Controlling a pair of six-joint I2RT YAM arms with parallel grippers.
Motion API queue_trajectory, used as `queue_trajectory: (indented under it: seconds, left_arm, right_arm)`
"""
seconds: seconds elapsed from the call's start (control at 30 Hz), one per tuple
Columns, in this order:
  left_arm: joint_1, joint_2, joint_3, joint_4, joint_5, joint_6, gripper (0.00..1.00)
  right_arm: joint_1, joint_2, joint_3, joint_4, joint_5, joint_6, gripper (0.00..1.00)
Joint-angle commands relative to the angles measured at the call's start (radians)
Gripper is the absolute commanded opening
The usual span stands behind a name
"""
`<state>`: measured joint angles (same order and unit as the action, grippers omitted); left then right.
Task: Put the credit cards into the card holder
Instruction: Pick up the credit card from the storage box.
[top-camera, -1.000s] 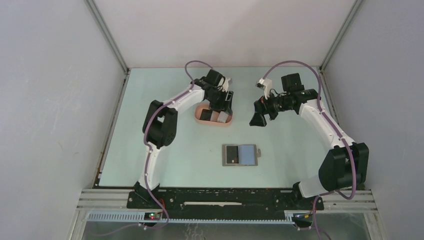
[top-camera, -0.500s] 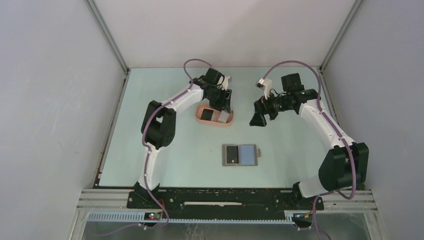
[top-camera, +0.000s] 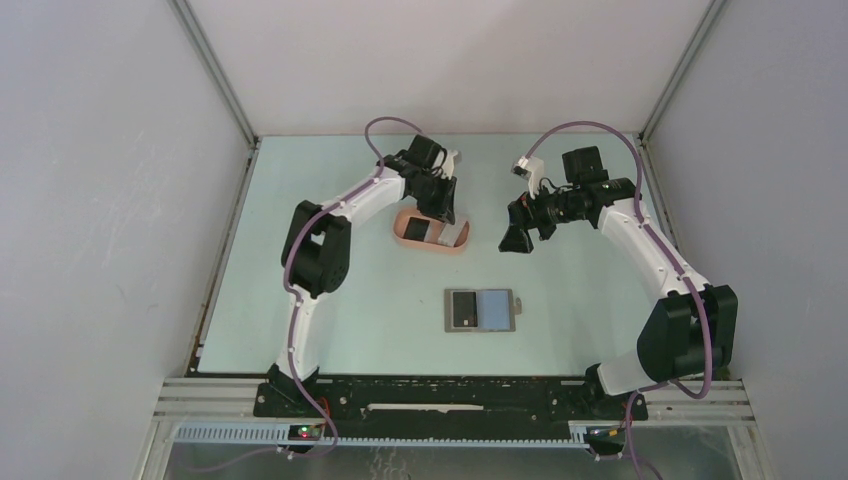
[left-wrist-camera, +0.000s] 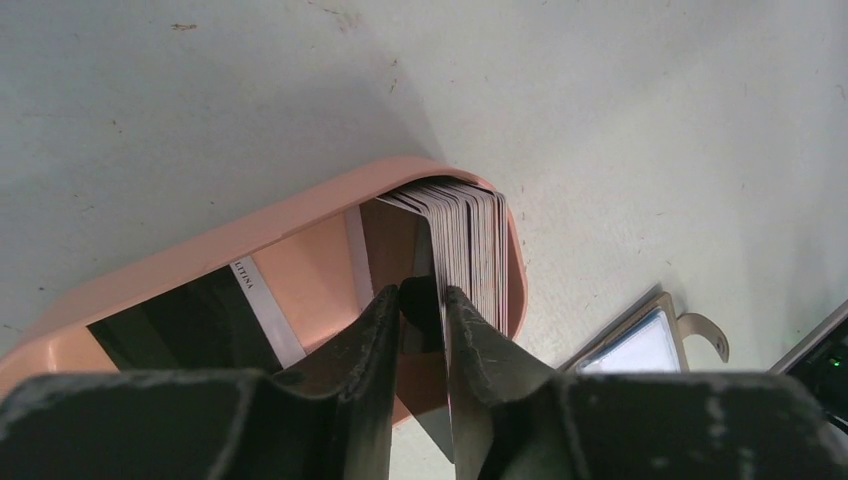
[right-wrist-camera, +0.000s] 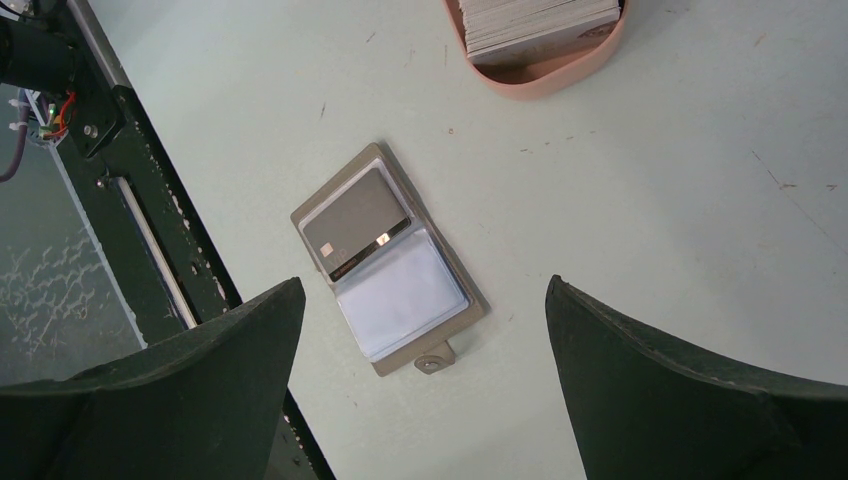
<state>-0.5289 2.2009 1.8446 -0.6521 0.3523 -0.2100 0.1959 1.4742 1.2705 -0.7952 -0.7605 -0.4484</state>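
Well toward the far side of the pale green tabletop, a little left of centre, lies the shallow salmon-pink oval card holder with its raised rim. Its right end is packed with a stack of thin credit cards standing on edge against the rim. At its left end a black card with a white stripe lies flat on the holder's floor.

The left tool hangs over the right part of the holder, at the left edge of the upright stack. Its two dark fingers are drawn close with only a slim gap. A single card stands between them, but whether they pinch it cannot be told, since the gap is dark and partly hidden.

The right tool hovers just right of the holder, apart from it, with its fingers spread wide.

Nearer, toward the near edge of the tabletop, a little right of centre and well apart from the holder, lies an open flat grey folding wallet. It has a dark grey card in one pocket and a pale clear sleeve beside it. A black metal rail runs along the near edge.
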Motion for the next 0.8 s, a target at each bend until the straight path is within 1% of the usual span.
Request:
queue_trajectory:
  seconds: [0.0, 0.17, 0.23, 0.53, 0.77]
  left_arm:
    - [0.0, -0.047, -0.008, 0.026, 0.018, -0.007, 0.24]
    - [0.005, -0.045, -0.009, 0.026, -0.002, -0.016, 0.14]
    - [0.006, -0.042, -0.007, 0.027, -0.009, -0.018, 0.12]
    - [0.015, -0.058, -0.025, 0.042, -0.037, -0.027, 0.07]
    - [0.021, -0.078, -0.05, 0.062, -0.052, -0.034, 0.06]
  right_arm:
    - [-0.006, 0.0, 0.004, -0.001, -0.003, -0.019, 1.0]
    - [-0.007, 0.001, 0.004, -0.001, -0.004, -0.019, 1.0]
    - [-0.007, 0.0, 0.004, -0.001, -0.005, -0.018, 1.0]
    - [-0.006, 0.001, 0.006, -0.002, -0.005, -0.021, 1.0]
    - [-0.006, 0.003, 0.004, -0.002, -0.006, -0.021, 1.0]
